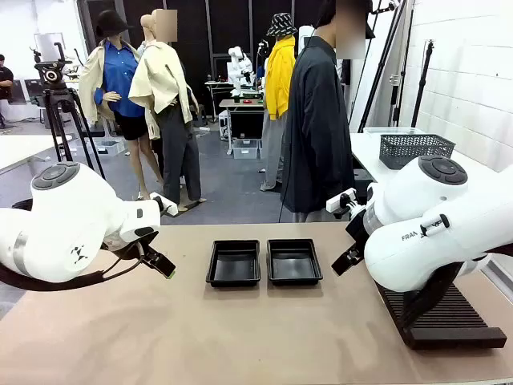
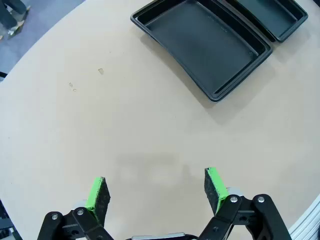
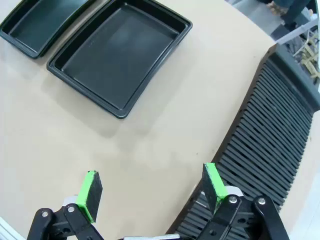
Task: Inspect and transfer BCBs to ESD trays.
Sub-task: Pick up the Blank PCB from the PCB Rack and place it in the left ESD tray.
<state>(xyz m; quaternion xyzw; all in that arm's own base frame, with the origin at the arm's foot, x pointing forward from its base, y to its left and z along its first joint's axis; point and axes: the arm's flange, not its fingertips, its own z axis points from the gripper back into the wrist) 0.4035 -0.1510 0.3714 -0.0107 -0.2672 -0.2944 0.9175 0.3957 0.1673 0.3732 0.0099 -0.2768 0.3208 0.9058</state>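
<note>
- Black ESD trays lie side by side mid-frame, empty.
- Left gripper: jaws apart, trays upper right of its view.
- Right gripper: apart, trays upper left — I judge this gripper nearer.

My left arm is folded at the elbow, and my left gripper tilts downward, jaws spread wide, nothing between its green pads. My right arm mirrors it; my right gripper hangs just as wide apart, empty, its pads facing each other.
</note>
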